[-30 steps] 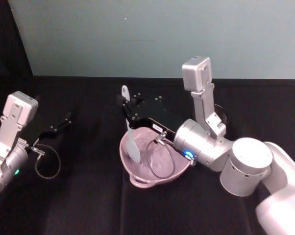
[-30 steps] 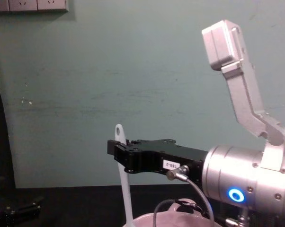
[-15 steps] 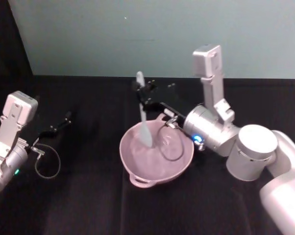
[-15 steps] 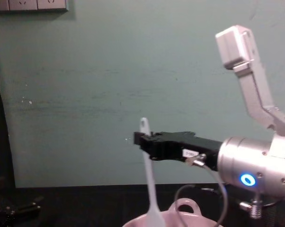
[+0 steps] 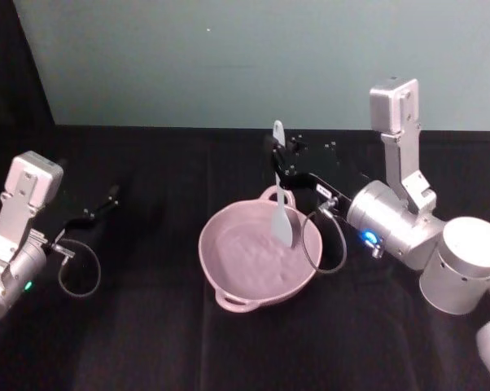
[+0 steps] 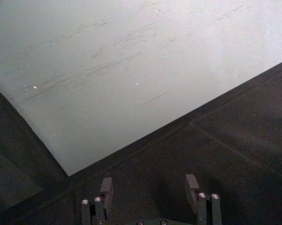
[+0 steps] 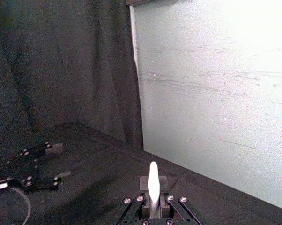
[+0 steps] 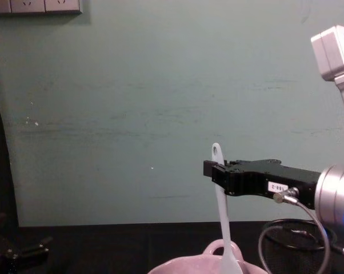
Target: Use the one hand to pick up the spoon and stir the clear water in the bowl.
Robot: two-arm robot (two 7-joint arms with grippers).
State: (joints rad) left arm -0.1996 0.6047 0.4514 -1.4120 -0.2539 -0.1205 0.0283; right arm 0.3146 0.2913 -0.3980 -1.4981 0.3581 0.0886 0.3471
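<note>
The pale pink bowl [image 5: 215, 278] sits mid-table on black cloth, with clear water inside. My right gripper [image 5: 278, 160] is shut on the upper handle of the white spoon [image 5: 281, 213], holding it upright. The spoon's blade hangs inside the bowl toward its far right side. From the chest, the spoon [image 8: 220, 201] drops from the right gripper [image 8: 214, 169] into the bowl's rim [image 8: 184, 267]. The right wrist view has the spoon's handle end [image 7: 153, 180] sticking up between the jaws. My left gripper [image 5: 107, 202] rests open at the far left, its fingers [image 6: 106, 186] wide apart.
A teal wall stands behind the table. A loose cable loop [image 5: 80, 274] hangs by the left arm, and another cable loop [image 5: 325, 241] hangs from the right wrist beside the bowl. Black cloth covers the table all around the bowl.
My right gripper has carried the spoon rightward, so the blade has swept from the bowl's left side to its right side. The left arm has stayed still.
</note>
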